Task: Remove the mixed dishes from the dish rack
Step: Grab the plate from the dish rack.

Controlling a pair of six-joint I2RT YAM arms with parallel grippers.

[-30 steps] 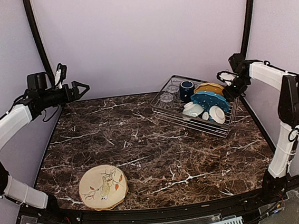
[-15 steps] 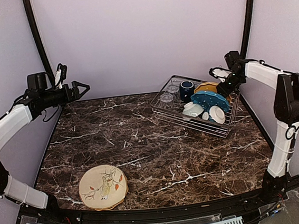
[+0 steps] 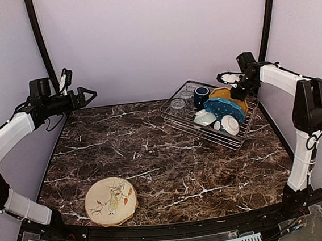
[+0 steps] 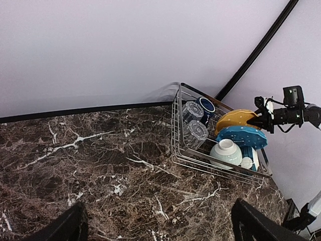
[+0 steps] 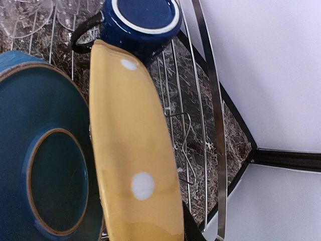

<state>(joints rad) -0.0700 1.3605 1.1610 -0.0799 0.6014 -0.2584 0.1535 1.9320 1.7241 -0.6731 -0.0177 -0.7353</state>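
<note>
Top external view, left to right. Left gripper [image 3: 92,94] hangs above the far left corner of the marbled tabletop [image 3: 153,155], jaws spread wide and grasping nothing; the left wrist view shows both fingers [image 4: 70,226] well apart.

One cream plate [image 3: 111,201] with a painted design lies flat at the near left edge, well apart from everything else.

One dish rack [image 3: 199,131] sits at the far right of the table. Count inside:
- two clear tumblers [image 3: 177,103] at its left end
- one navy mug [image 3: 201,95] just beside them
- two white bowls [image 3: 205,117] along the near side
- one blue plate [image 3: 223,107] with white dots, tilted
- one mustard plate [image 3: 227,94] behind it, on edge

Right gripper [image 3: 233,86] is at the mustard plate's upper rim. The right wrist view is filled by that rim, fingers not visible, but the jaws are clenched on it.
</note>
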